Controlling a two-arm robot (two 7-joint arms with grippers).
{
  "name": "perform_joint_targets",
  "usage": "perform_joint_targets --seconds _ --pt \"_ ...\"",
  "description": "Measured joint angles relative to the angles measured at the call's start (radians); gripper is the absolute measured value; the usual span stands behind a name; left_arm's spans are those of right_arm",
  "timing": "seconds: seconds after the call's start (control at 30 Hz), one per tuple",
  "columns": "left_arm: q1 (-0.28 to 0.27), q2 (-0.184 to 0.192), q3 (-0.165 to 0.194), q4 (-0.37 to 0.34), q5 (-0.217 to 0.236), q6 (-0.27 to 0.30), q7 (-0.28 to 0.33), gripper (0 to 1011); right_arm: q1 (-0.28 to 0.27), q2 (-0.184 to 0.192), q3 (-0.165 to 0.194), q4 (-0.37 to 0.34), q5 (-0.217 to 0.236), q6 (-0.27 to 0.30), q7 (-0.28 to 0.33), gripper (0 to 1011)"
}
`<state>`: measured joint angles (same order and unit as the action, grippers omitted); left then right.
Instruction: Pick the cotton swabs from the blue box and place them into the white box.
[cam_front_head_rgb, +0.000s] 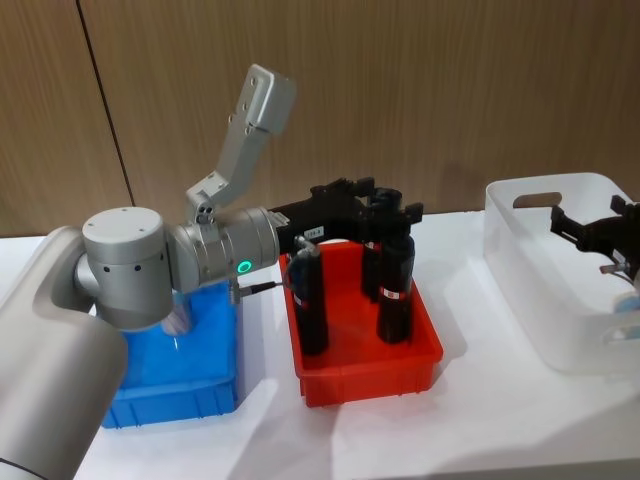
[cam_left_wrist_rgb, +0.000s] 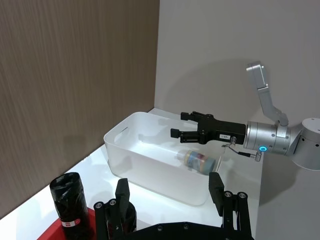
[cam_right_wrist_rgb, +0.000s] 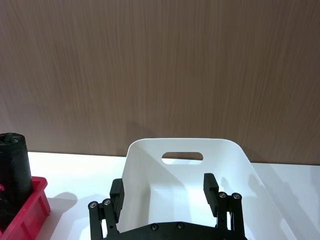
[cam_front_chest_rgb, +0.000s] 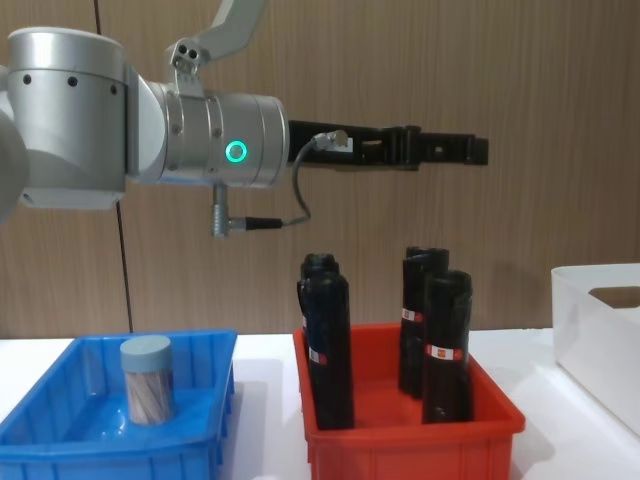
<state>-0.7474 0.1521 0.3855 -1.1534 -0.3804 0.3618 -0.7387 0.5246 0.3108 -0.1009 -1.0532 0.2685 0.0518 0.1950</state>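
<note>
Right pincer (cam_right_wrist_rgb: 163, 184): wide, empty above white box (cam_right_wrist_rgb: 145, 160), swab jar (cam_left_wrist_rgb: 200, 161) inside. Left pincer (cam_left_wrist_rgb: 169, 187): wide, held high to clear cylinders (cam_front_chest_rgb: 447, 345) in red bin (cam_front_chest_rgb: 400, 450).

**A:** What do we have behind the work surface?

**B:** We see a far wall of brown wood-grain panelling (cam_front_head_rgb: 420, 100), with one dark vertical seam (cam_front_head_rgb: 105, 110) towards the left.

**A:** And below it?

**B:** We see a white table (cam_front_head_rgb: 500, 430) running back to meet the panelling. At the right, a plain pale grey wall (cam_left_wrist_rgb: 210, 50) joins the wood at a corner and carries soft shadows.
</note>
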Motion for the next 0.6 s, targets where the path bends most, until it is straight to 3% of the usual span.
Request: perform_joint_targets --seconds 0.6 --pt "0.005 0.002 0.0 -0.004 0.001 -0.002 0.006 1003 -0.006 0.003 0.006 -0.002 0.006 -0.017 -0.001 1001"
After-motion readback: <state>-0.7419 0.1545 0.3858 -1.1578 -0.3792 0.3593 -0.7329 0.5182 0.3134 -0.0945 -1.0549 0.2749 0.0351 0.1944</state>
